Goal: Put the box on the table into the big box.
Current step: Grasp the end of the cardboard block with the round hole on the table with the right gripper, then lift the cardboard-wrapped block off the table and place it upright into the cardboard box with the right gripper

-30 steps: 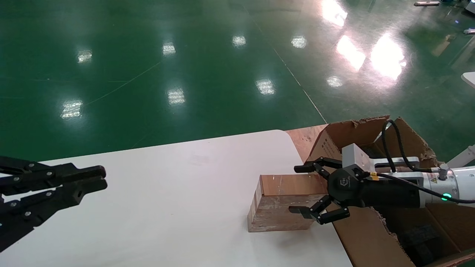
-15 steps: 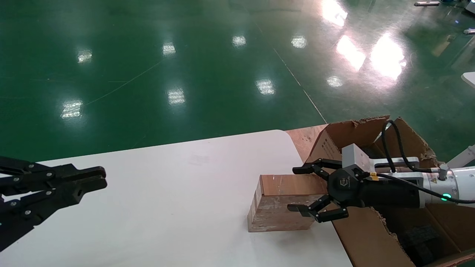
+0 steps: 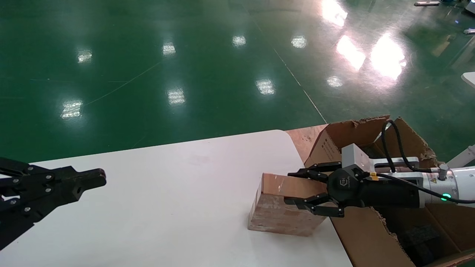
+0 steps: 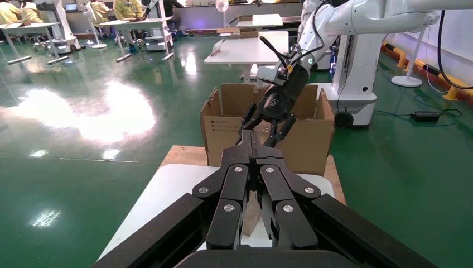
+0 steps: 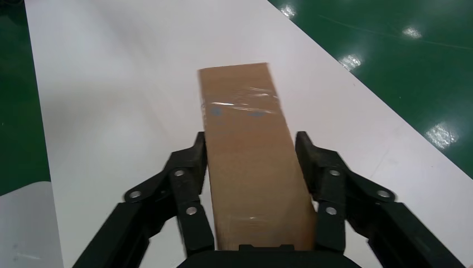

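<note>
The right gripper [image 3: 300,187] is reaching down at a slant from above the big box [image 3: 365,237], its forearm stretching across the carton's open top toward the worktop [image 3: 167,193]. Its jaws are closing around the box [image 3: 276,213], one finger lying along the box's far upper edge and the other pressing on the side facing the robot. In the right wrist view the fingers [image 5: 195,162] are sitting on either side of the box [image 5: 248,151], but the jaws are still closing and not yet clamping it. The box is standing on its narrow side on the worktop just beside the big box. The worktop's rounded corner is lying just beyond the box, next to the big box's printed side.

The left gripper [image 3: 97,177] is hovering over the worktop, well apart from the box, pointing toward it with its arm held low and nearly level. In the left wrist view its jaws [image 4: 255,152] are pressing together with nothing between them, aiming at the big box [image 4: 304,142] and the right gripper [image 4: 266,127] beyond.
</note>
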